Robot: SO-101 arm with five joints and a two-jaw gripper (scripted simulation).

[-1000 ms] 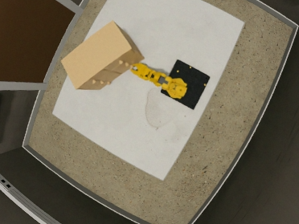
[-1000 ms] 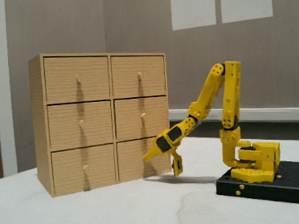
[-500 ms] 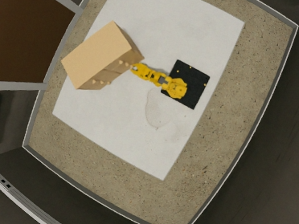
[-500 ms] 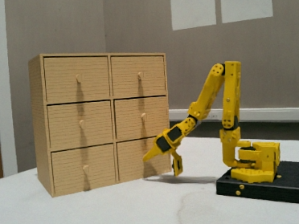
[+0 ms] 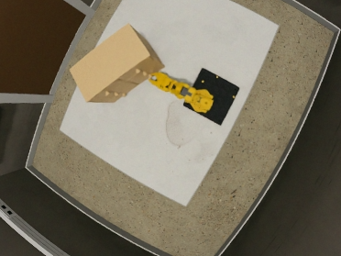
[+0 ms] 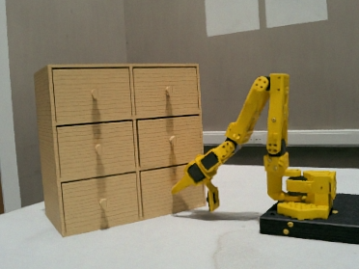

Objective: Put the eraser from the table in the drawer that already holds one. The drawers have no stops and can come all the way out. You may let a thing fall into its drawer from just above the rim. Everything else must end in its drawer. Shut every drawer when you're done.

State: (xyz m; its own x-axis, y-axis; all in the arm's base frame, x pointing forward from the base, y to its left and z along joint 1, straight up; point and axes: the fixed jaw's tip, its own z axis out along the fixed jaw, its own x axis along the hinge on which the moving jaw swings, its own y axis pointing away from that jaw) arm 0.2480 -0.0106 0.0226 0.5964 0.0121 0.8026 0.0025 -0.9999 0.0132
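Note:
A light wooden cabinet (image 5: pixel 115 64) with six small drawers stands at the back left of the white mat; it also shows in the side view (image 6: pixel 123 143). All six drawers look shut. My yellow arm reaches from its black base (image 5: pixel 212 95) to the cabinet front. My gripper (image 5: pixel 153 77) is low at the bottom right drawer (image 6: pixel 170 189), and its tip (image 6: pixel 179 188) covers that drawer's knob. It is open at this knob. I see no eraser on the table in either view.
The white mat (image 5: pixel 174 97) lies on a speckled table with a raised grey rim. A faint stain (image 5: pixel 180 125) marks the mat in front of the base. The other five knobs stick out of the cabinet front.

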